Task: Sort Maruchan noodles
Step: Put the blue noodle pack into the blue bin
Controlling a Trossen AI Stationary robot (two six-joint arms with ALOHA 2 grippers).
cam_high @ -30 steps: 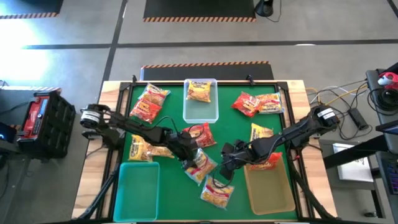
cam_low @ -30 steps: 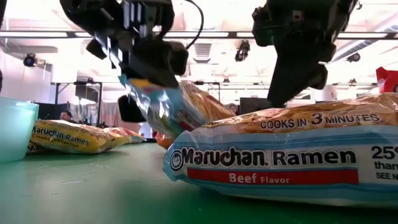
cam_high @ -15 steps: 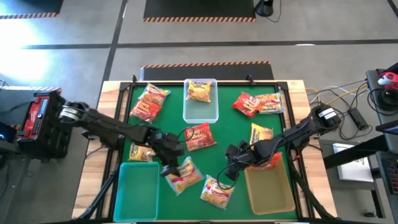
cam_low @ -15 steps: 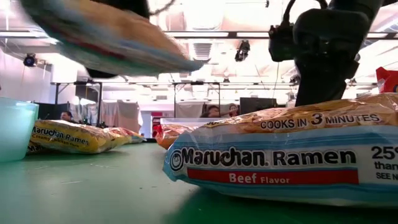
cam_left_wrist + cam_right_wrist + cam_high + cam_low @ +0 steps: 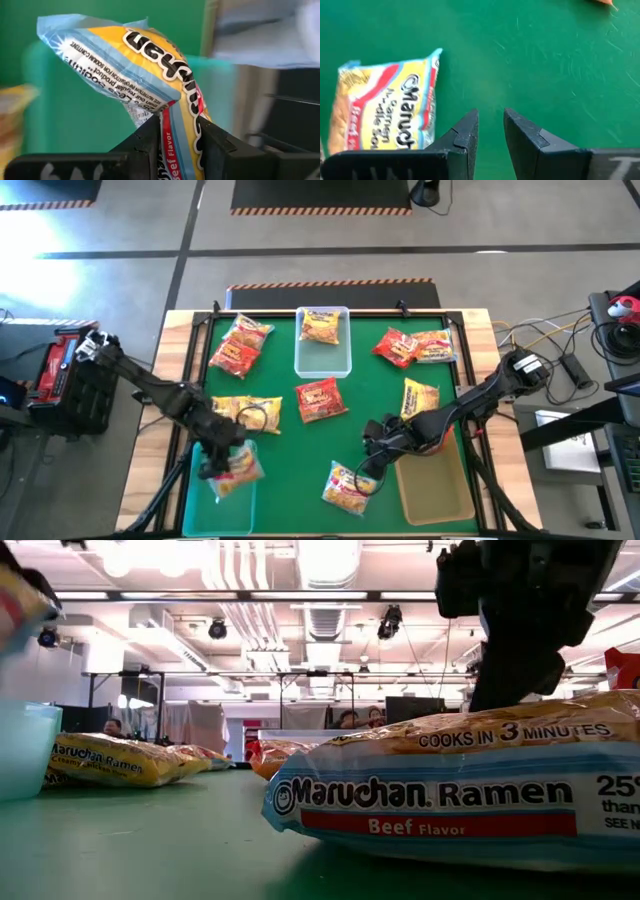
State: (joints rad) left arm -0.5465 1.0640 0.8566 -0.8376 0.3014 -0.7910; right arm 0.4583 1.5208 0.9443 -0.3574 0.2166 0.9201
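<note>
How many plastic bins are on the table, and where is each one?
3. A clear bin stands at the far middle, a teal bin at the near left corner, and a tan bin at the near right corner. None seems hidden.

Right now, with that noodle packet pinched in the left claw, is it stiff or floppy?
Probably a bit of both. The beef packet keeps its shape as it hangs from the left gripper, suggesting a rigid block inside. Its crinkly wrapper edge bends, so it likely slips easily. It seems light.

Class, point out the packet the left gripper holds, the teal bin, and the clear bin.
Held packet [image 5: 150, 65]: left wrist view, on its yellow face.
Teal bin [image 5: 200, 498]: high view, its left wall.
Clear bin [image 5: 322, 360]: high view, its bare floor.
</note>
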